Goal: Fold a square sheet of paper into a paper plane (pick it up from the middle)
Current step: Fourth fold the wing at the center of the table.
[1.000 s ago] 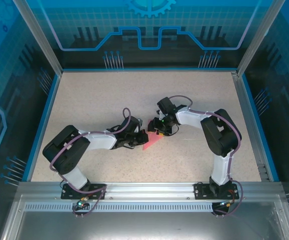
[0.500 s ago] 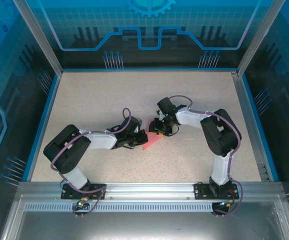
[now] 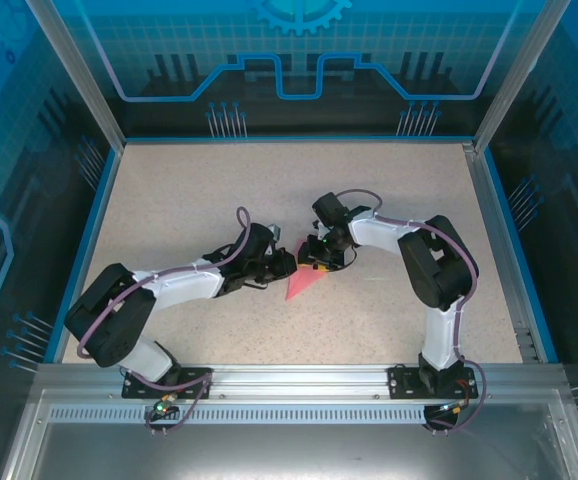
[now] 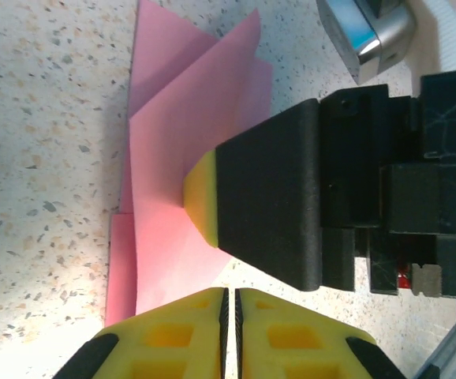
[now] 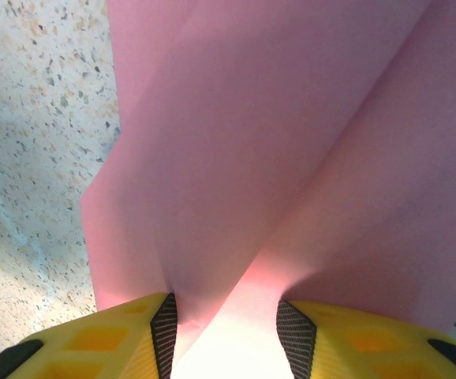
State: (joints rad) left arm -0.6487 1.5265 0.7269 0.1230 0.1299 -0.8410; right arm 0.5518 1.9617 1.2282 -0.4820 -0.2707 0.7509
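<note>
Near the middle of the surface [image 3: 189,200], slightly toward its near edge, the paper plane [image 3: 303,285] lies flat as a pink wedge, tip toward the near edge.

Change over the last second: the left arm now stretches out longer, elbow dropped toward the near-left corner. The left gripper [image 3: 282,265] sits a touch farther from the near edge, at the wedge's left side. Its fingers [image 4: 173,339] are narrow, a thin slit between them; paper in the slit, cannot tell.

The right gripper [image 3: 318,260] barely shifts. Its fingers [image 5: 110,347] stand part-way apart, astride a raised fold at the broad end. The paper is unmoved.

Reading: the left side looks to be easing off a crease while the right pins it. Flaps loose, folding unfinished.
</note>
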